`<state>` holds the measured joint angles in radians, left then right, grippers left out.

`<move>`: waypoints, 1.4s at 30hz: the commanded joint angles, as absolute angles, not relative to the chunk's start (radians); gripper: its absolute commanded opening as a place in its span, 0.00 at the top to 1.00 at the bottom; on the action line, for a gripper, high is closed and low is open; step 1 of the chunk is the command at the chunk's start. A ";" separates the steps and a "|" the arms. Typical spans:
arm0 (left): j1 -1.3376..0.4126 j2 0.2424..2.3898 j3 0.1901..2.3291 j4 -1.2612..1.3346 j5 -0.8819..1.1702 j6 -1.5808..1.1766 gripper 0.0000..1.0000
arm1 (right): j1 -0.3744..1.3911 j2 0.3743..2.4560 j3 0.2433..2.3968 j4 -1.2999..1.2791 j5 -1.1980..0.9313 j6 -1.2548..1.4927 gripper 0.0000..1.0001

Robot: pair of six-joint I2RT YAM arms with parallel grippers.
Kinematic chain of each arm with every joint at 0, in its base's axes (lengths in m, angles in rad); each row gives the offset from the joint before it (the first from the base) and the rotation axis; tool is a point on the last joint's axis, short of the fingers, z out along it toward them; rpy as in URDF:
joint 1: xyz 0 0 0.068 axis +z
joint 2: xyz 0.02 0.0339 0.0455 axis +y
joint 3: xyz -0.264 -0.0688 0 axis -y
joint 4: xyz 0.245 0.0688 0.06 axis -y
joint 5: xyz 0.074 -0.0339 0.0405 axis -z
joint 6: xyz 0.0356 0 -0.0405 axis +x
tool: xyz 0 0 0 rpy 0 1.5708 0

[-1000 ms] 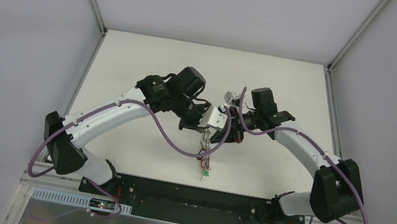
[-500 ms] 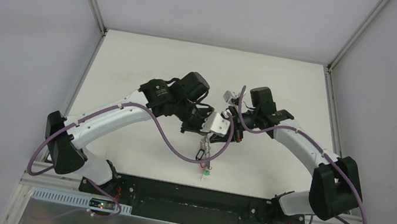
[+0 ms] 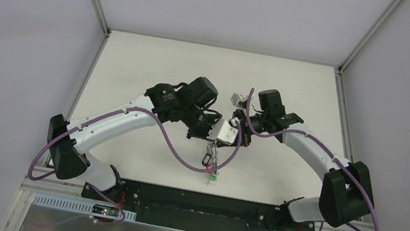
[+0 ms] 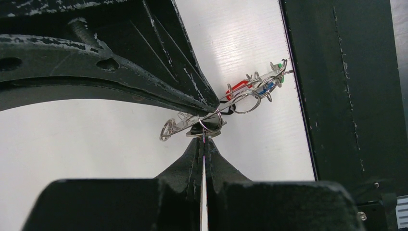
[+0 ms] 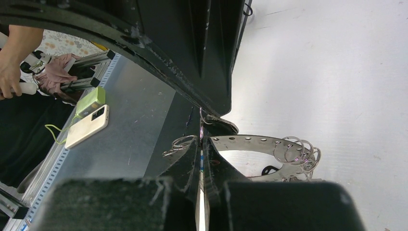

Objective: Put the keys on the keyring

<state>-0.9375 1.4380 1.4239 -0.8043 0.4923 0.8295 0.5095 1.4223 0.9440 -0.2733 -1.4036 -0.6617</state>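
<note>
White arms, black joints, purple cables, seemingly scuffed black jaws

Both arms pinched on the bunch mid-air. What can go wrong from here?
1. Left fingers and right fingers meet tip to tip on the keyring: a slight misaligned pull could twist it or knock a pinch loose.
2. The tagged keys hang free; a slip would likely drop the whole bunch.

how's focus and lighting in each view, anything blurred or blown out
Top external: even, soft light and sharp, but the keys are too small to read. Left wrist: the left pincer is a dark near blur, the keys beyond it crisp, the white table almost blown out. Right wrist: the right pincer is blurred too; the steel rings glint.
</note>
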 commanded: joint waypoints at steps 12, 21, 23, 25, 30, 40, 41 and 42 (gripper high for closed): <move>-0.958 1.440 1.407 -0.855 0.515 0.893 1.00 | 0.504 1.423 0.996 -0.259 -1.476 -0.653 1.00; -0.963 1.437 1.407 -0.862 0.518 0.899 1.00 | 0.497 1.421 0.986 -0.210 -1.463 -0.617 1.00; -0.964 1.438 1.406 -0.858 0.516 0.891 1.00 | 0.497 1.417 0.976 -0.166 -1.448 -0.577 1.00; -0.965 1.440 1.404 -0.851 0.514 0.880 1.00 | 0.495 1.411 0.960 -0.107 -1.422 -0.498 1.00; -0.966 1.445 1.398 -0.816 0.497 0.839 1.00 | 0.489 1.397 0.941 -0.009 -1.378 -0.397 1.00; -0.963 1.445 1.392 -0.718 0.389 0.688 0.87 | 0.454 1.350 0.862 0.238 -1.343 -0.199 1.00; -0.960 1.442 1.391 -0.712 0.383 0.677 0.85 | 0.450 1.345 0.859 0.249 -1.342 -0.188 1.00; -0.959 1.440 1.389 -0.707 0.380 0.663 0.83 | 0.444 1.341 0.855 0.261 -1.342 -0.178 1.00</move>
<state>-0.9497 1.4528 1.3987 -0.7624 0.3988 0.7403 0.4641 1.4021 0.8627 0.1291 -1.3380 -0.2447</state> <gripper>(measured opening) 0.136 0.007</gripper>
